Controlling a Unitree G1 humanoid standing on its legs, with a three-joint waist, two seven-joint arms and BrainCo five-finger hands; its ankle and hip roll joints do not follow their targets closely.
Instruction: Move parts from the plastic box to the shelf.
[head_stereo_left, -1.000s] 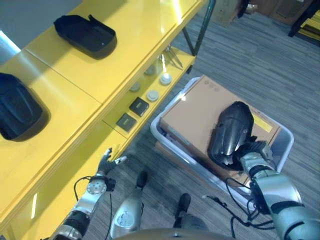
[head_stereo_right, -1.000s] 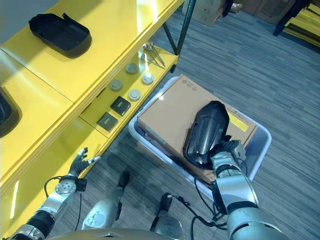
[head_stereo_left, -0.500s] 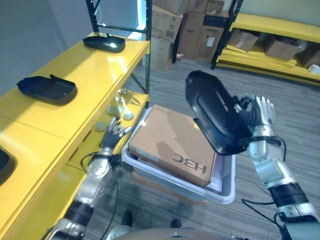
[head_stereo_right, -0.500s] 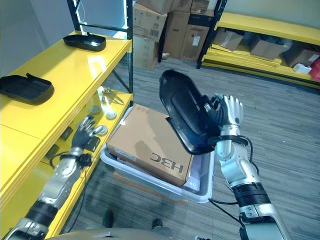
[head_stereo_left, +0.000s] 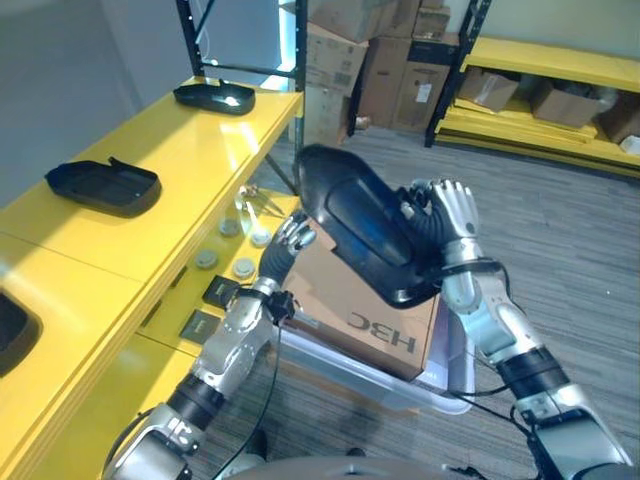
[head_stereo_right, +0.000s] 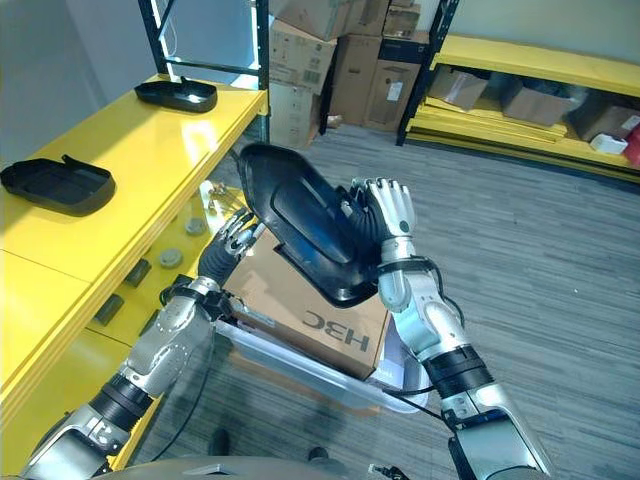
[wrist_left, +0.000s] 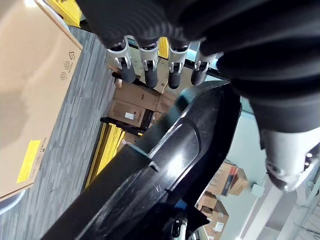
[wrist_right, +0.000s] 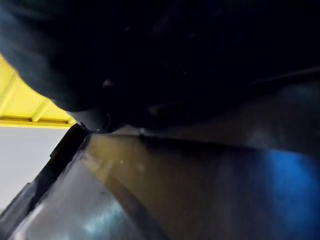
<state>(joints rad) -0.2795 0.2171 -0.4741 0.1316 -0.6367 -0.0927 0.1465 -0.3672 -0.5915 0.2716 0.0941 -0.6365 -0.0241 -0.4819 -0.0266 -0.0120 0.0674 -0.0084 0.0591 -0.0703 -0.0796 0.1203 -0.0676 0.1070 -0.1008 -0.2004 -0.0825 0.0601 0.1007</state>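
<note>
1. The right hand has its fingers curled round the edge of a large black moulded part, holding it up in the air above the plastic box
2. Taking the plastic box as the landmark: the part hangs over the box's shelf-facing side, tilted, its upper end leaning toward the yellow shelf
3. The left hand reaches up from beside the box with fingers straight and spread, close under the part's lower face; whether it touches the part I cannot tell
4. A brown cardboard carton lies in the plastic box, directly under the lifted part
5. On the shelf top, well away from the box, two similar black parts already lie: one nearer and one at the far end by the upright post; the dark edge of a third shows at the near end
6. On the lower shelf level just beside the box sit small round discs and flat dark squares
7. Judged from this, several parts are already placed and this one is out of the box but not yet set down; carrying it across to a free stretch of shelf top and releasing it is what remains
</note>
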